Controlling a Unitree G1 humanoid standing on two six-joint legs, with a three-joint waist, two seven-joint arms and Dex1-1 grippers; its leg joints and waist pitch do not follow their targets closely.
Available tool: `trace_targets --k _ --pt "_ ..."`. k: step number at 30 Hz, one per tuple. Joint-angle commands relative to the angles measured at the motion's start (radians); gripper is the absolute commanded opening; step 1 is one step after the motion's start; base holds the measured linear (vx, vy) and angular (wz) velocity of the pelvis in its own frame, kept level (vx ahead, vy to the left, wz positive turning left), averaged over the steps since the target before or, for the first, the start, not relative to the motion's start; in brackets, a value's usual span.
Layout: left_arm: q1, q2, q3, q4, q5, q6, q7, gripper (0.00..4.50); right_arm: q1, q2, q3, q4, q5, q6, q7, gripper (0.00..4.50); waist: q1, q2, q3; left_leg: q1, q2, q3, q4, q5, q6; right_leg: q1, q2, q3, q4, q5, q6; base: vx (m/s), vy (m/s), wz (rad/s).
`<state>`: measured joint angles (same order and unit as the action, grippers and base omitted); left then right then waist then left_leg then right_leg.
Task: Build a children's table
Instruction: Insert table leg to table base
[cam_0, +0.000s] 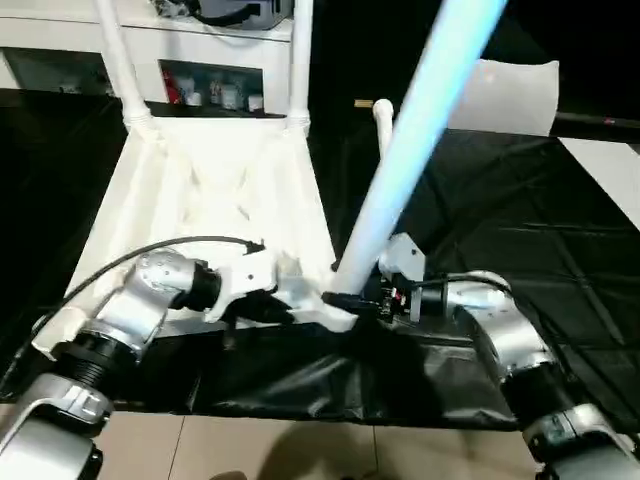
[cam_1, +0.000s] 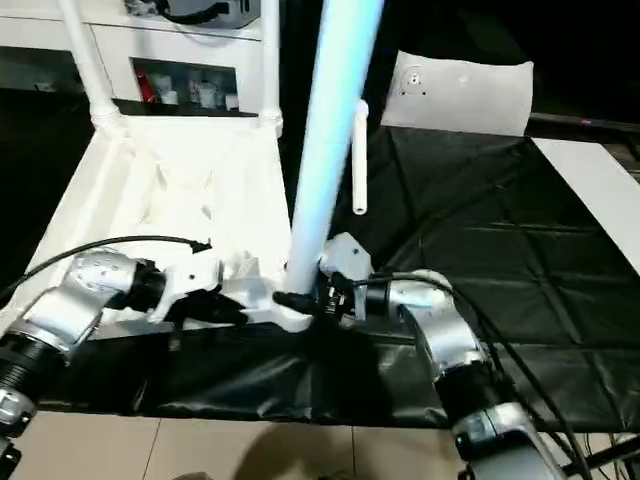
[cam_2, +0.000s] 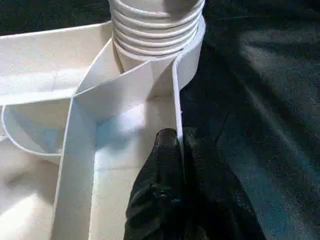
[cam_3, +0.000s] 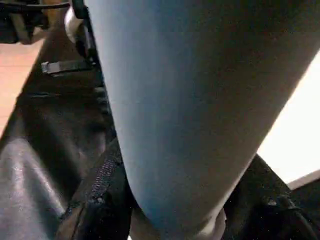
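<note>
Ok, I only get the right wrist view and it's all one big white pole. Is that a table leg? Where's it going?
Observer: Yes, it's a leg. Its bottom end is at the near corner socket of the upside-down tabletop, and it leans to one side.
Operator: Who's holding the table?
Observer: The left gripper has its fingers pinched on the tabletop's edge wall.
Operator: Are any legs on already?
Observer: Yes, a far-left leg and a far-right leg stand upright in the far corners.

Leg (cam_0: 400, 190) stands in tabletop's (cam_0: 200, 190) near-right socket.
</note>
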<state>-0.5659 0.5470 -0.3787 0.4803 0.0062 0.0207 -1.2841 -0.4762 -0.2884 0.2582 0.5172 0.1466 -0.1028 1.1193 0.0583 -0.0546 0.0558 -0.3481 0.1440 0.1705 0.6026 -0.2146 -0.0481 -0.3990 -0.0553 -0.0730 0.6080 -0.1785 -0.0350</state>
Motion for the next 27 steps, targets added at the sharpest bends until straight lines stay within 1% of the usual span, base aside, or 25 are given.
trace_targets --k 1,3,8,9,12,15,20,21,22,23,24,25,26,27 --pt "-0.039 0.001 -0.033 -0.026 0.018 -0.034 -0.043 0.00 0.056 -0.003 0.112 0.097 -0.057 0.046 0.062 1.96 0.002 0.017 -0.034 0.004 0.095 -0.038 -0.088 -0.244 0.041 0.043 -0.114 0.071 -0.089 -0.369 -0.188 0.000 0.000 0.00" --pt "-0.055 0.000 -0.039 0.000 0.031 -0.051 -0.052 0.00 0.057 0.001 0.118 0.099 -0.061 0.038 0.083 1.96 0.002 0.015 -0.033 0.004 0.093 -0.038 -0.089 -0.242 0.043 0.042 -0.113 0.072 -0.091 -0.374 -0.186 0.000 0.000 0.00" --pt "-0.074 0.002 -0.043 0.034 0.047 -0.070 -0.063 0.00 0.061 0.004 0.127 0.094 -0.066 0.034 0.113 1.96 0.004 0.017 -0.031 0.006 0.095 -0.039 -0.091 -0.254 0.039 0.041 -0.115 0.072 -0.093 -0.393 -0.183 0.000 0.000 0.00" --pt "-0.077 0.004 -0.044 0.040 0.050 -0.074 -0.065 0.00 0.062 0.005 0.130 0.091 -0.066 0.035 0.120 1.96 0.005 0.018 -0.033 0.006 0.096 -0.040 -0.091 -0.257 0.039 0.042 -0.116 0.072 -0.093 -0.394 -0.184 0.000 0.000 0.00" --pt "-0.080 0.005 -0.043 0.046 0.048 -0.076 -0.070 0.00 0.066 0.008 0.133 0.087 -0.070 0.033 0.126 1.96 0.006 0.018 -0.031 0.006 0.098 -0.041 -0.094 -0.271 0.033 0.040 -0.117 0.072 -0.093 -0.405 -0.184 0.000 0.000 0.00" --pt "-0.081 0.004 -0.042 0.046 0.045 -0.075 -0.072 0.00 0.066 0.012 0.134 0.088 -0.072 0.030 0.125 1.96 0.006 0.018 -0.032 0.007 0.099 -0.043 -0.095 -0.287 0.025 0.039 -0.119 0.072 -0.096 -0.438 -0.176 0.000 0.000 0.00" --pt "-0.082 0.002 -0.035 0.053 0.041 -0.074 -0.070 0.00 0.062 0.026 0.127 0.098 -0.073 0.028 0.113 1.96 0.006 0.018 -0.033 0.007 0.100 -0.043 -0.096 -0.288 0.023 0.038 -0.121 0.074 -0.096 -0.433 -0.179 0.000 0.000 0.00" --pt "-0.074 0.003 -0.025 0.048 0.037 -0.061 -0.058 0.00 0.060 0.037 0.115 0.102 -0.068 0.036 0.091 1.96 0.007 0.023 -0.033 0.007 0.100 -0.044 -0.096 -0.293 0.021 0.038 -0.122 0.074 -0.097 -0.440 -0.179 0.000 0.000 0.00" --pt "-0.059 0.004 -0.005 0.035 0.025 -0.034 -0.039 0.00 0.060 0.048 0.100 0.103 -0.061 0.047 0.069 1.96 0.005 0.023 -0.034 0.007 0.101 -0.044 -0.097 -0.300 0.016 0.038 -0.122 0.074 -0.097 -0.448 -0.178 0.000 0.000 0.00" --pt "-0.059 0.004 -0.005 0.035 0.025 -0.034 -0.039 0.00 0.060 0.048 0.100 0.103 -0.061 0.047 0.069 1.96 0.005 0.022 -0.032 0.007 0.100 -0.045 -0.097 -0.306 0.015 0.037 -0.122 0.073 -0.099 -0.456 -0.177 0.000 0.000 0.00" --pt "-0.036 0.005 0.027 0.012 0.013 -0.001 0.006 0.00 0.061 0.056 0.088 0.105 -0.067 0.050 0.032 1.96 0.004 0.024 -0.032 0.009 0.102 -0.045 -0.098 -0.320 0.007 0.036 -0.123 0.075 -0.098 -0.466 -0.178 0.000 0.000 0.00" --pt "-0.021 0.005 0.049 -0.004 0.005 0.019 0.036 0.00 0.062 0.059 0.082 0.106 -0.073 0.050 0.008 1.96 0.001 0.023 -0.029 0.008 0.101 -0.047 -0.099 -0.339 0.004 0.034 -0.122 0.073 -0.101 -0.500 -0.170 0.000 0.000 0.00" --pt "0.007 0.006 0.083 -0.038 -0.009 0.057 0.080 0.00 0.065 0.066 0.073 0.104 -0.077 0.062 -0.027 1.96 0.001 0.024 -0.026 0.010 0.099 -0.047 -0.099 -0.353 0.006 0.031 -0.122 0.073 -0.107 -0.534 -0.161 0.000 0.000 0.00" --pt "0.035 0.004 0.118 -0.077 -0.026 0.097 0.121 0.00 0.067 0.075 0.063 0.106 -0.084 0.070 -0.070 1.96 -0.003 0.028 -0.023 0.012 0.100 -0.051 -0.100 -0.380 -0.004 0.029 -0.124 0.072 -0.108 -0.579 -0.151 0.000 0.000 0.00"
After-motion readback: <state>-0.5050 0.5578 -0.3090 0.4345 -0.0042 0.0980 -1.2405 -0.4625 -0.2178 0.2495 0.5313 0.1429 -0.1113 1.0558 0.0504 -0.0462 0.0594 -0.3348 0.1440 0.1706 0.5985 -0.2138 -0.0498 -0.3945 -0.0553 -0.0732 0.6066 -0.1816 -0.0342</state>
